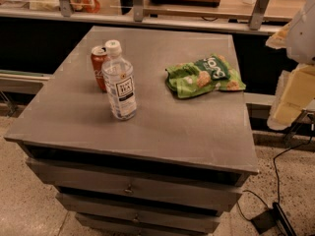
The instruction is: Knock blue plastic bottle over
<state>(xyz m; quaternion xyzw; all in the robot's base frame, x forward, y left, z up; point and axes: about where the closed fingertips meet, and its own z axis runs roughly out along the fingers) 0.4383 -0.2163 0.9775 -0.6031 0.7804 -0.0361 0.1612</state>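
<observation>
Standing upright on the left half of the grey cabinet top [162,117], the blue plastic bottle [119,82] turns its label toward the camera, with a red soda can [98,64] just behind it to the left. A crumpled green snack bag [204,76] lies well apart to the right. The gripper [294,98] hangs at the right edge of the view, beyond the cabinet's side and well apart from the bottle; it is spread wide open.
</observation>
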